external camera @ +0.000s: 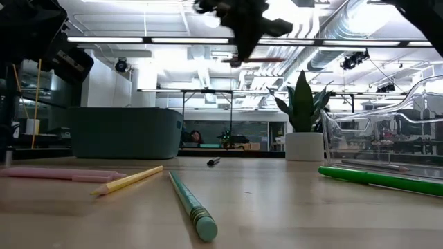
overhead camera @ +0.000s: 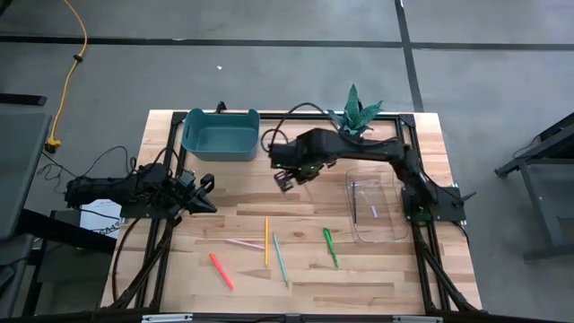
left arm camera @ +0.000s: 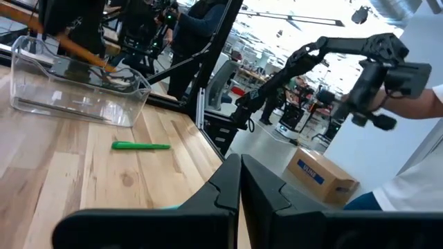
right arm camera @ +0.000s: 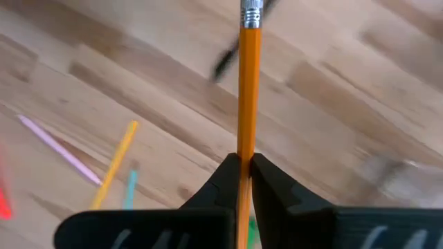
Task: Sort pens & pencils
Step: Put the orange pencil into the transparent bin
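Orange pencil (right arm camera: 248, 90) stands clamped between the right gripper's (overhead camera: 289, 179) narrow jaws, eraser end sticking out ahead of the fingers; that gripper hangs in the air above the middle of the wooden table (overhead camera: 179, 269), between the teal bin (overhead camera: 220, 135) at the far edge and the clear tray (overhead camera: 377, 208) at the right side. Inside the tray lie two slim sticks, too small to name. On the open boards nearer the front edge lie the red-orange pen (overhead camera: 221, 271), the pink pen (overhead camera: 243, 243), the yellow pencil (overhead camera: 266, 240), the teal pencil (overhead camera: 281, 259) and the green pen (overhead camera: 330, 247), spread apart except for the pink pen, whose end all but touches the yellow pencil. A black pen (right arm camera: 225, 61) lies under the right gripper. The left gripper (overhead camera: 204, 194) waits with jaws pressed together, empty, near the table's left edge. A potted plant (overhead camera: 359, 112) stands at the far edge.
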You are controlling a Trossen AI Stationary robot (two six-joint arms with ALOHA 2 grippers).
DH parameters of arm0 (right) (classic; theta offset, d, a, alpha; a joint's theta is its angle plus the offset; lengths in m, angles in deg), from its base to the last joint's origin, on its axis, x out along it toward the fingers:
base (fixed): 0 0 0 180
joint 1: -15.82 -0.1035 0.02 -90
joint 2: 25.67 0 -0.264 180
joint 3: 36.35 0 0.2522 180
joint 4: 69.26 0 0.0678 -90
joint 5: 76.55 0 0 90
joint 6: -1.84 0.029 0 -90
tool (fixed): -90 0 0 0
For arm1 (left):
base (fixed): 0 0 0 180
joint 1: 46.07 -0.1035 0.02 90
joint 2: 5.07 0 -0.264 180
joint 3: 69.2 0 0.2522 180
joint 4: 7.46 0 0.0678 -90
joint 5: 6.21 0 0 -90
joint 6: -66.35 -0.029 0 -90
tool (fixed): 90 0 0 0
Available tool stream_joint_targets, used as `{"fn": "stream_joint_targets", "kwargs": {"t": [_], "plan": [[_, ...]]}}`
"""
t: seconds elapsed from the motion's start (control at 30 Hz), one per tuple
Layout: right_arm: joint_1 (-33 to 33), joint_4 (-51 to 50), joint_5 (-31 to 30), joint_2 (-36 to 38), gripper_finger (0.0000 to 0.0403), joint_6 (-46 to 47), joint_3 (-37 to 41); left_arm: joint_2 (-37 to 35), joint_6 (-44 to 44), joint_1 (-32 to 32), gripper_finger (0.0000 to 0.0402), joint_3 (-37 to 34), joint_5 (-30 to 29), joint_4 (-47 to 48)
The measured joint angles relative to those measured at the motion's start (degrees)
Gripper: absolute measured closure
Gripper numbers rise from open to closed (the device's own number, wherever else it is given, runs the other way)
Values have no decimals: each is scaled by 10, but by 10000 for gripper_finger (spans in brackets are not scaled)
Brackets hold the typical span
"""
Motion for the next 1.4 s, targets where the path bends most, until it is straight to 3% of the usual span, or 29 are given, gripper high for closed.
{"fn": "stream_joint_targets", "kwargs": {"t": [0.57, 0.87, 0.97, 1.13, 1.4], "plan": [[-11, 0, -72, 99, 393, 31, 1, 0, 0, 0, 401, 0, 4, 0], [-46, 2, -159, 183, 393, 60, 13, 0, 2, 0, 401, 0, 4, 0], [-61, 2, -185, 234, 393, 101, 66, 0, 2, 0, 401, 0, 4, 0], [-90, -1, -186, 335, 393, 214, 238, 0, 2, 0, 401, 0, 4, 0], [-144, 81, -137, 459, 393, 366, 492, 0, 2, 0, 401, 0, 3, 0]]}}
